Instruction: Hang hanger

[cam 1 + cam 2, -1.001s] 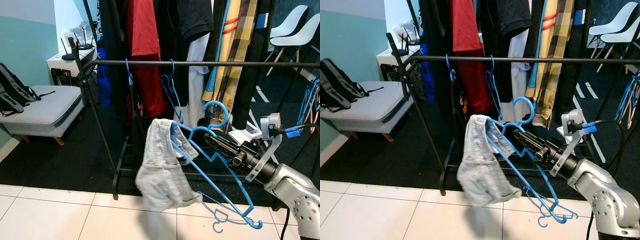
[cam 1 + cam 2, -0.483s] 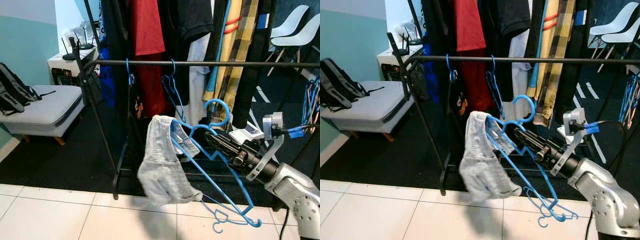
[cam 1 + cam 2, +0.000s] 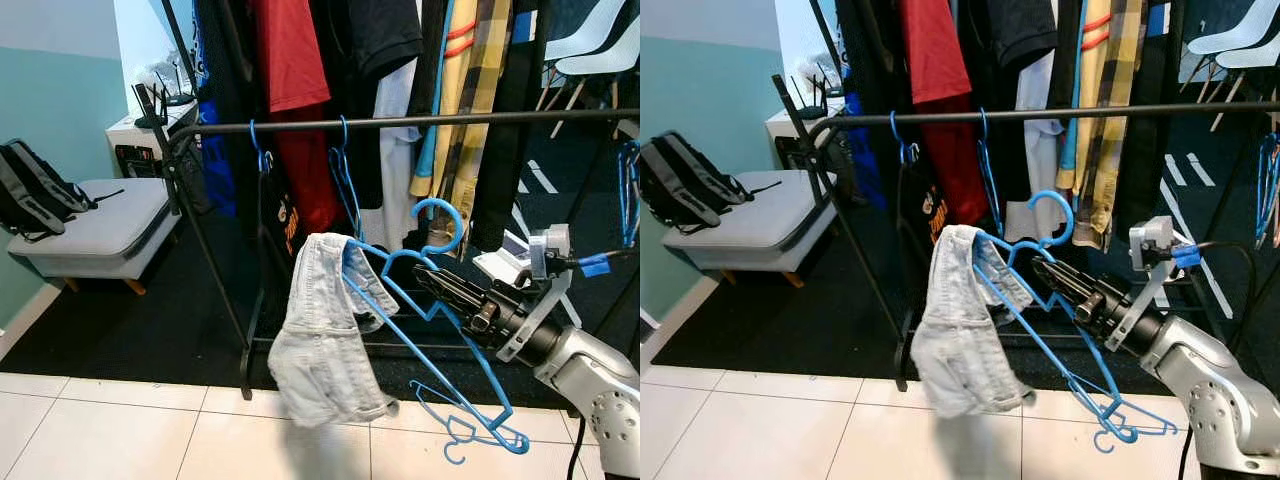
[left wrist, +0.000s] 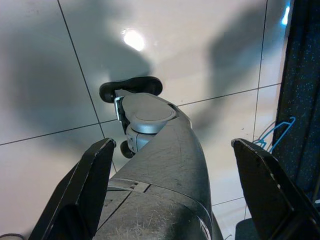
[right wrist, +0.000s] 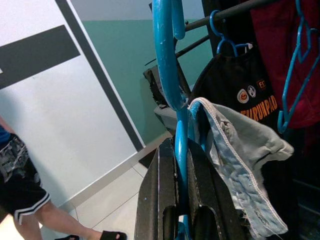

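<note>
clothes rack [image 3: 215,262] with black rail [image 3: 400,123] runs across the far side, packed with hanging clothes: red shirt [image 3: 290,60], black tee [image 3: 385,40], yellow plaid piece [image 3: 478,80]. grey ottoman [image 3: 95,225] far left with a black backpack [image 3: 30,190] on it. white chairs [image 3: 590,50] far right. near floor is white tile [image 3: 130,430], black carpet [image 3: 150,320] under the rack.

right arm [image 3: 590,375] reaches in from the right. right gripper [image 3: 440,285] is clamped narrow on the blue hanger [image 3: 430,340] just below its hook; right wrist view shows the hanger shaft pinched between the two fingers [image 5: 157,200]. hanger is tilted, hook [image 3: 440,215] up and just below the rail, not on it; the low end hangs down right near the tile. light denim shorts [image 3: 325,340] drape over the hanger's left end. one empty blue hanger and one holding a black shirt sit on the rail left of the hook.

vs 1 s ago: whole view shifted, so the camera moved; rail now reads slightly tilted, ottoman and backpack further right in frame. hanger and gripper pose relative to the rail about the same, hook not noticeably closer. shorts look less blurred.

left gripper [image 4: 165,195]: left wrist view looks down at tile and the robot's own leg [image 4: 155,165], fingers spread wide, holding nothing. a person's legs [image 5: 30,200] show in the right wrist view, standing on tile.
</note>
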### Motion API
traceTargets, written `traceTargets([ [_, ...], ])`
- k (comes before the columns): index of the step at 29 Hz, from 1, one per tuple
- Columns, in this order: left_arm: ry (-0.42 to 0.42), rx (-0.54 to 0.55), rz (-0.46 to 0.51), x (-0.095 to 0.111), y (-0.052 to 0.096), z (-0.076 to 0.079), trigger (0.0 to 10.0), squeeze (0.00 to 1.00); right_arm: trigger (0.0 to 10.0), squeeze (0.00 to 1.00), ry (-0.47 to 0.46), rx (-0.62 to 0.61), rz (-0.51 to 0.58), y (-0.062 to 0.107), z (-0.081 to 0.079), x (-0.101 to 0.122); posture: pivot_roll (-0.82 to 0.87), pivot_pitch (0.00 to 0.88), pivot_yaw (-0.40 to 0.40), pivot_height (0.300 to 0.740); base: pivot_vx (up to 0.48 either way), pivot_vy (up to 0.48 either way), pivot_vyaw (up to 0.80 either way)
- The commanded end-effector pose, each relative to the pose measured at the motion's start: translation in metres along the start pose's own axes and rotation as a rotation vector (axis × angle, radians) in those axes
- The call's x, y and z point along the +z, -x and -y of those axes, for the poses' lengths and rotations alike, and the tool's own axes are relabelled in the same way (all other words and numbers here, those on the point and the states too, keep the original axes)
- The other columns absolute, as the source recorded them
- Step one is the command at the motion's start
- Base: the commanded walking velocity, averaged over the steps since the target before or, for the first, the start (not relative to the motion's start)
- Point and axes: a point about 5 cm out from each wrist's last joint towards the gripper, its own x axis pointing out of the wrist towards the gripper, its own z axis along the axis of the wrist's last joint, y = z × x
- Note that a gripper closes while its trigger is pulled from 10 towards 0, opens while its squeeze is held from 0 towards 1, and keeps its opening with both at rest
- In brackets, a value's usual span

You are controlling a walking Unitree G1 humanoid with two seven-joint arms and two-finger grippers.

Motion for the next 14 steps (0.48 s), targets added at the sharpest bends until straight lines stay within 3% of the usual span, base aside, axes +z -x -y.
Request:
traceTargets([
  [1,-0.925,-1.213,0.595,0.055,0.121,0.209,10.0,0.0,10.0,0.0,0.029,0.032,0.024,-0.003,-0.004,0.003,-0.15,0.0,0.079,0.74,0.0,0.0,0.0],
  [6,-0.904,-1.218,0.603,0.054,0.122,0.21,10.0,0.0,10.0,0.0,0.03,0.039,0.013,-0.003,-0.005,0.002,-0.15,0.0,0.071,0.74,0.0,0.0,0.0],
  [7,-0.889,-1.252,0.622,0.055,0.132,0.217,10.0,0.0,10.0,0.0,0.033,0.047,0.014,-0.004,-0.006,0.004,-0.15,0.0,0.067,0.74,0.0,0.0,0.0],
  [8,-0.876,-1.316,0.664,0.056,0.151,0.231,10.0,0.0,10.0,0.0,0.038,0.057,0.015,-0.005,-0.008,0.006,-0.15,0.0,0.062,0.74,0.0,0.0,0.0],
  [9,-0.876,-1.316,0.664,0.056,0.151,0.231,10.0,0.0,10.0,0.0,0.038,0.057,0.015,-0.005,-0.008,0.006,-0.15,0.0,0.062,0.74,0.0,0.0,0.0],
  [10,-0.858,-1.373,0.705,0.058,0.17,0.244,10.0,0.0,10.0,0.0,0.042,0.064,0.015,-0.007,-0.009,0.007,-0.15,0.0,0.061,0.74,0.0,0.0,0.0],
  [11,-0.858,-1.373,0.705,0.058,0.17,0.244,10.0,0.0,10.0,0.0,0.042,0.064,0.015,-0.007,-0.009,0.007,-0.15,0.0,0.061,0.74,0.0,0.0,0.0],
  [13,-0.85,-1.486,0.808,0.064,0.213,0.268,10.0,0.0,10.0,0.0,0.054,0.082,0.015,-0.01,-0.012,0.01,-0.14,0.0,0.058,0.74,0.0,0.0,0.0],
  [14,-0.862,-1.501,0.83,0.066,0.22,0.273,10.0,0.0,10.0,0.0,0.06,0.092,0.016,-0.013,-0.013,0.011,-0.14,0.0,0.058,0.74,0.0,0.0,0.0],
])
